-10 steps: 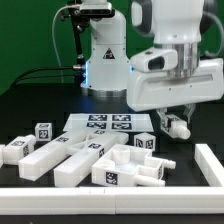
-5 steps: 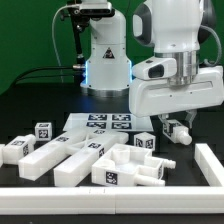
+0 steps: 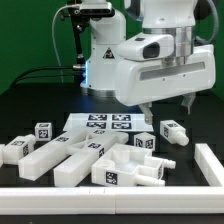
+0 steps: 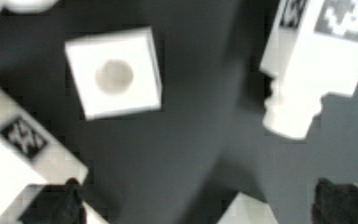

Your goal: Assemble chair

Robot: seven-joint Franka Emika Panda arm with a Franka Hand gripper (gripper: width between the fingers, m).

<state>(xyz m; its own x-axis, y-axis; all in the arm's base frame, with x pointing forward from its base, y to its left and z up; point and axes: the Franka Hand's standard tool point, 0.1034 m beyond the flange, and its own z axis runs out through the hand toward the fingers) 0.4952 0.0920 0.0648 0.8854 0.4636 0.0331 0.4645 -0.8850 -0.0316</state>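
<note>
Black table (image 3: pixel 30 108), green backdrop behind. My gripper (image 3: pixel 167 105) hangs above it, 2 fingers (image 3: pixel 147 106) spread wide, grasping nothing. The chair's peg (image 3: pixel 172 131) lies flat just below me, long axis slanting toward the exterior view's right. The other parts (image 3: pixel 80 160) are heaped leftward.

The chair parts (image 3: pixel 75 160) are shiny white, with little black-and-white square tags (image 3: pixel 112 177) on them. The desk (image 3: pixel 30 105) is black. The marker board (image 3: pixel 105 123) is white with black-and-white squares. The wall (image 3: pixel 25 30) behind is green. The robot arm (image 3: pixel 160 70) is white.
</note>
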